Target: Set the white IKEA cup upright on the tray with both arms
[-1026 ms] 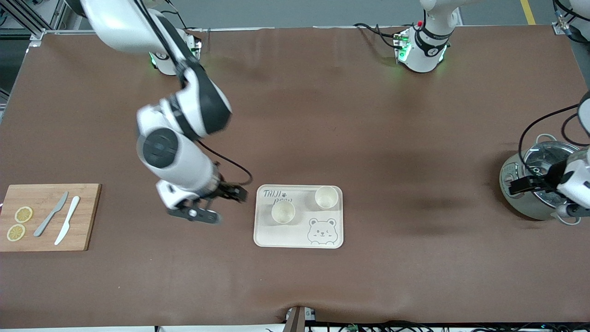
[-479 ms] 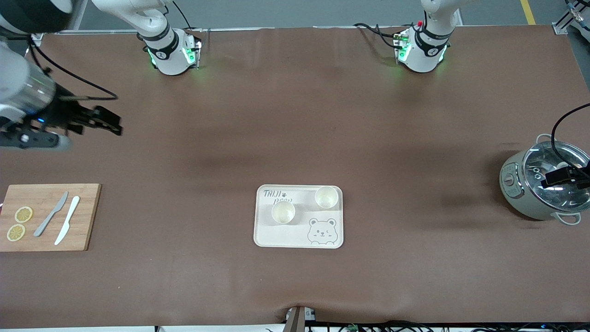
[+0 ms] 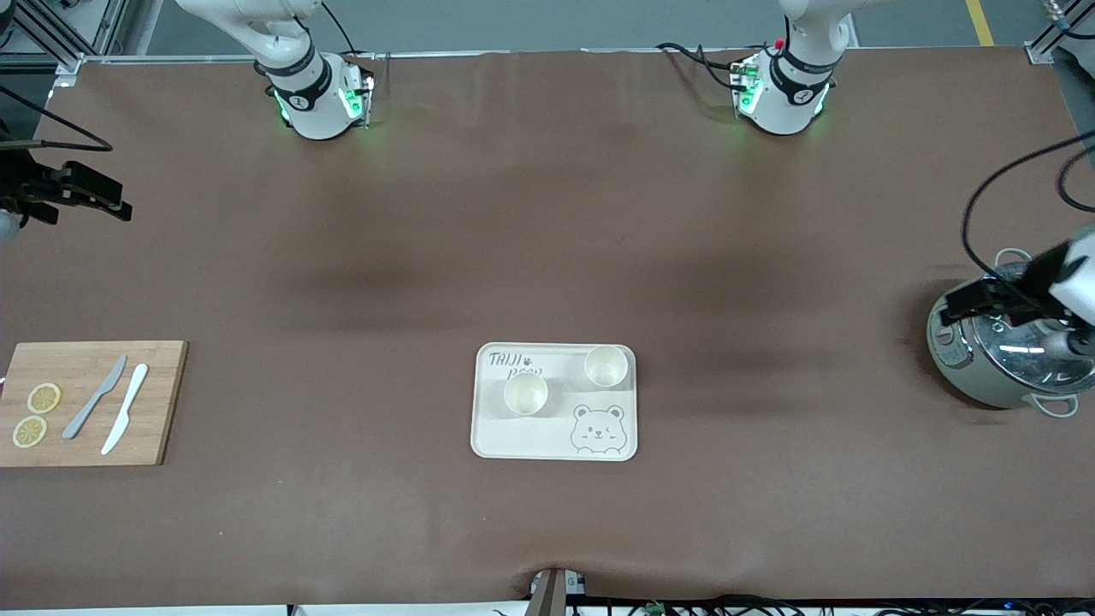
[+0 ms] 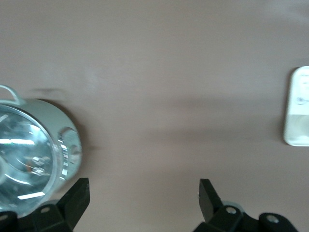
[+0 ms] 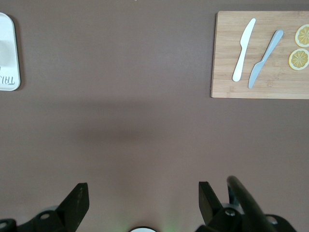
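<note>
The cream tray (image 3: 513, 438) with "TAIJI BEAR" lettering lies at the table's middle, near the front camera. Two white cups stand upright on it: one (image 3: 525, 394) by the lettering, the other (image 3: 606, 365) at the corner toward the left arm's end. My right gripper (image 3: 111, 197) is open and empty, high over the right arm's end of the table; its wrist view (image 5: 143, 193) shows bare table and the tray's edge (image 5: 7, 53). My left gripper (image 3: 954, 306) is open and empty over the pot's rim, as its wrist view (image 4: 143, 191) shows, with the tray (image 4: 297, 106) far off.
A grey pot with a glass lid (image 3: 1001, 346) stands at the left arm's end and shows in the left wrist view (image 4: 29, 159). A wooden cutting board (image 3: 85, 402) with two knives and two lemon slices lies at the right arm's end, also in the right wrist view (image 5: 260, 53).
My right arm has drawn away from beside the tray to the right arm's end of the table and risen. My left gripper has shifted a little over the pot. Both cups stayed put.
</note>
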Robot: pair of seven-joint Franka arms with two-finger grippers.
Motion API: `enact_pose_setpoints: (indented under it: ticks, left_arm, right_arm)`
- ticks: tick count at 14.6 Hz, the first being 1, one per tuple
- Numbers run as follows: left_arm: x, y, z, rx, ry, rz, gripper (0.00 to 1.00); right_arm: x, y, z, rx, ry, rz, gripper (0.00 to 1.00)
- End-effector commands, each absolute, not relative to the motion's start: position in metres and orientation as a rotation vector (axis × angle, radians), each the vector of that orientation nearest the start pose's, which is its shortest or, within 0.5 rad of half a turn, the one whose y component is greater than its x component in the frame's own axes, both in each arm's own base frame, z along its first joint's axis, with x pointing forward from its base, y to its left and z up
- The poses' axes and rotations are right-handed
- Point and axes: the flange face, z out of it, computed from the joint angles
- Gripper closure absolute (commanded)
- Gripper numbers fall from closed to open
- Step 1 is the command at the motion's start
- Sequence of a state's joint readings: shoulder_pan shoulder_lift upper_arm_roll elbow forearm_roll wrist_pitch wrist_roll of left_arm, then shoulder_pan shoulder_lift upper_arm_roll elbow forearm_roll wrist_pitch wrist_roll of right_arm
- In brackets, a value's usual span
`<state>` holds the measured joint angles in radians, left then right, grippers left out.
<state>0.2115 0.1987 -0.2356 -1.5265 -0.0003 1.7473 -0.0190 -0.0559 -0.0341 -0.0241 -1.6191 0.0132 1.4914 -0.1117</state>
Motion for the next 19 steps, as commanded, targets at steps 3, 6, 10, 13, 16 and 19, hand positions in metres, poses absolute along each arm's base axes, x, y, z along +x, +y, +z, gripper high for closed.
enact_pose_setpoints:
  ticks: [3, 6, 10, 13, 16, 19]
  left_arm:
    - [0.583, -0.051, 0.589, -3.165, 0.061, 0.026, 0.00]
    - [0.572, -0.061, 0.599, -3.158, 0.079, 0.051, 0.00]
    - [0.565, -0.073, 0.613, -3.161, 0.113, 0.010, 0.00]
    - [0.564, -0.085, 0.613, -3.153, 0.149, 0.009, 0.00]
    - [0.564, -0.091, 0.612, -3.156, 0.169, 0.010, 0.00]
    - [0.558, -0.090, 0.622, -3.158, 0.145, -0.011, 0.00]
  right_arm:
    - [0.525, -0.055, 0.632, -3.125, -0.013, 0.094, 0.00]
    - [0.519, -0.074, 0.644, -3.121, 0.049, 0.110, 0.00]
    - [0.526, -0.069, 0.645, -3.133, 0.033, 0.057, 0.00]
    - [0.531, -0.060, 0.644, -3.224, 0.001, 0.058, 0.00]
    - [0.532, -0.044, 0.645, -3.233, -0.050, 0.057, 0.00]
    - [0.532, -0.052, 0.646, -3.227, -0.023, 0.055, 0.00]
